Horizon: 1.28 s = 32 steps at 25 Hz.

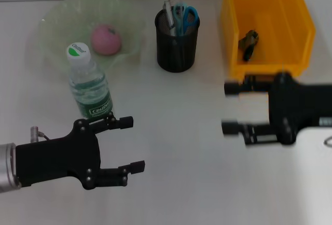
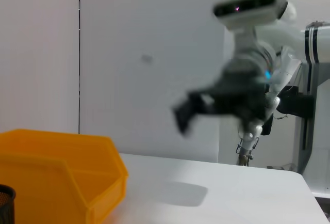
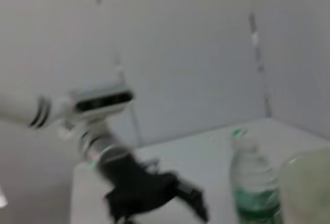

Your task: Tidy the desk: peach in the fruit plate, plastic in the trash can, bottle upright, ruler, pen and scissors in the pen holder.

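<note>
The white surface [image 1: 171,147] carries everything; the yellow bin [image 1: 267,25] at the far right holds a dark scrap [image 1: 248,42]; the green plate [image 1: 91,25] holds the peach [image 1: 106,39]; the right pincer [image 1: 232,108] and left pincer [image 1: 132,144] hover near, both released and empty; the holder [image 1: 177,41] contains scissors [image 1: 187,15] and pen [image 1: 168,12]; the bottle [image 1: 88,82] stands upright just before the plate.

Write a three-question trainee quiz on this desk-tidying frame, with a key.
1. True or false: the bottle lies on its side.
2. Where is the peach? A) fruit plate B) trash can C) pen holder
3. What state are the left pincer and right pincer in?

Key: 1 false, it stands upright. 2 A. 3 Both open, holding nothing, above the table.
</note>
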### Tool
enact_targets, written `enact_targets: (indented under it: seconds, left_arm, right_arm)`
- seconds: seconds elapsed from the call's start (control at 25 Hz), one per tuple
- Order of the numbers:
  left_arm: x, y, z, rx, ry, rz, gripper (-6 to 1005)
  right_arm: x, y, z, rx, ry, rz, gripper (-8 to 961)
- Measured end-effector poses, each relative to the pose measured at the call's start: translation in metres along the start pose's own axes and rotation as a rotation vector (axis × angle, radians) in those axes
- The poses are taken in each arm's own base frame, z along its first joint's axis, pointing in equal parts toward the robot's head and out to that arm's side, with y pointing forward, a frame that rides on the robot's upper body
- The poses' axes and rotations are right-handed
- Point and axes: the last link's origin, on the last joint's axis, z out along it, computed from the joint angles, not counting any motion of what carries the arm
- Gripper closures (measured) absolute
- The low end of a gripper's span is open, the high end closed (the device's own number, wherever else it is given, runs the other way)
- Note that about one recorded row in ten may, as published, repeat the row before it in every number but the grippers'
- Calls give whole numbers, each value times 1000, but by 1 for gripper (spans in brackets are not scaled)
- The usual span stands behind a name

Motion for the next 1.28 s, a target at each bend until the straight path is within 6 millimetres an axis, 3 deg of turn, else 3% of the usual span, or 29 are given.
enact_targets:
  seconds: [0.04, 0.08, 0.12, 0.2, 0.32, 1.28]
  left_arm:
    - [0, 0, 0, 0, 0, 0, 135]
    - [1, -1, 1, -3, 1, 1, 135]
    - [1, -1, 1, -3, 1, 1, 135]
    - [1, -4, 4, -6, -4, -3, 135]
    - [2, -5, 6, -11, -6, -9, 135]
    - [3, -5, 7, -27, -10, -51, 135]
  right_arm:
    - [0, 0, 0, 0, 0, 0, 232]
    - [26, 12, 1, -48, 5, -16, 214]
    - [26, 12, 1, -48, 5, -16, 214]
    - [52, 22, 4, -61, -27, -7, 215]
    - [63, 28, 8, -58, -54, -22, 216]
    - [70, 21, 0, 35, -77, -34, 222]
